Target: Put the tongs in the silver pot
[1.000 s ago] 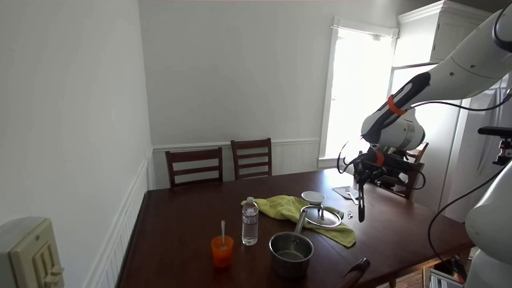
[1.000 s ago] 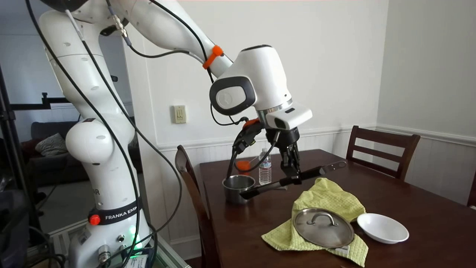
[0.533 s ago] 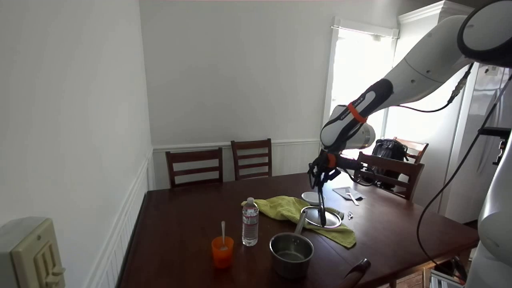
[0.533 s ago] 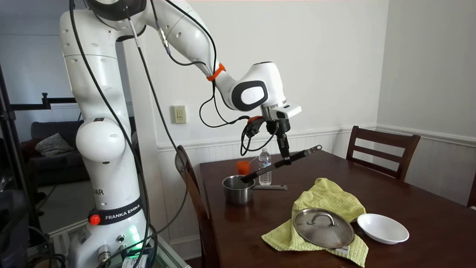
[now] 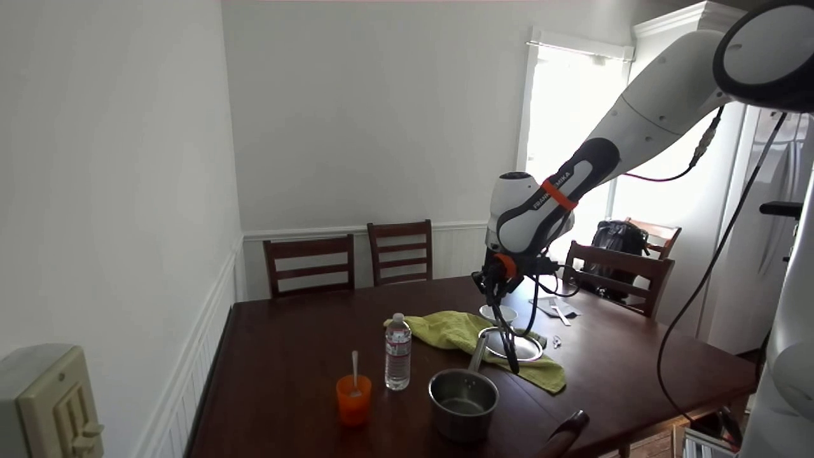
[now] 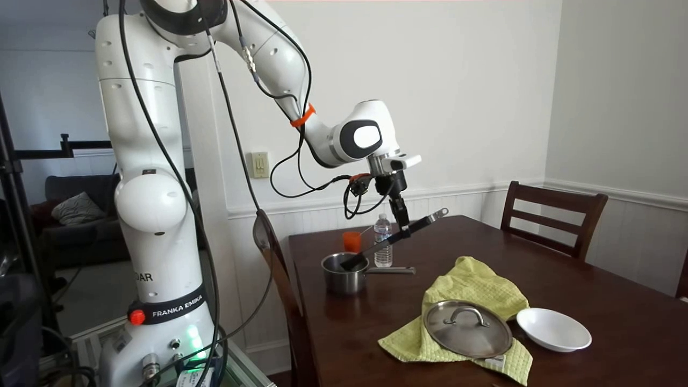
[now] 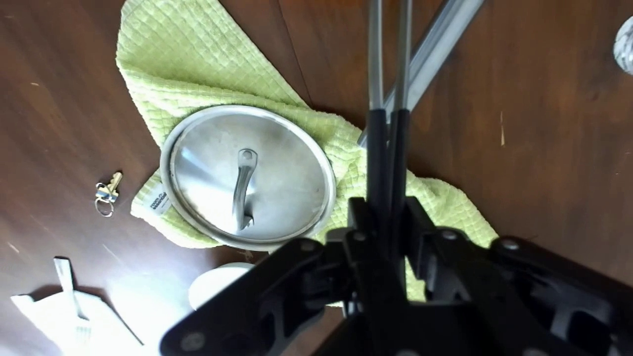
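Observation:
The silver pot stands on the table with its handle toward the cloth; it also shows in an exterior view. In the wrist view only its handle shows. My gripper is shut on the tongs, gripping near the middle, and holds them tilted above the table. Their lower dark end lines up with the pot's opening in one exterior view. In the other exterior view the tongs hang right of the pot's rim, apart from it. In the wrist view the finger pads press both tong arms.
A metal lid lies on a yellow-green cloth beside a white bowl. A water bottle and an orange cup with a spoon stand near the pot. Keys and a fork lie farther off.
My arm has swung across the table toward the pot, carrying the tongs. In the last half second it moved a little closer and lower, and the tongs tilted slightly.

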Robot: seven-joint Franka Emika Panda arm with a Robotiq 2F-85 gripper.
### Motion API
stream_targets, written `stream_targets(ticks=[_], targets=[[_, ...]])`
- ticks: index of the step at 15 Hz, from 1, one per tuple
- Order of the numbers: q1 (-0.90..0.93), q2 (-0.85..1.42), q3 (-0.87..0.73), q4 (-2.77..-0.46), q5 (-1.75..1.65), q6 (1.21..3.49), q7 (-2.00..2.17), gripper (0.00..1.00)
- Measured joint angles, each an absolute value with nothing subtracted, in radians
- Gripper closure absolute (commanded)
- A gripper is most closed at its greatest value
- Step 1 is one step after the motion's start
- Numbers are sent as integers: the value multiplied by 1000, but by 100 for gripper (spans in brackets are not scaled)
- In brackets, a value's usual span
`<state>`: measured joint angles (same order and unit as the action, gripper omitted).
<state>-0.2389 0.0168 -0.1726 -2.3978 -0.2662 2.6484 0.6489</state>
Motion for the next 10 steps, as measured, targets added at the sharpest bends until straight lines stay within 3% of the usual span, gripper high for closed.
stream_targets(ticks=[7,10], targets=[[-148,81,-156,-2393,-188,2767,799,95],[-104,105,-188,-2385,-333,2814,998,95]])
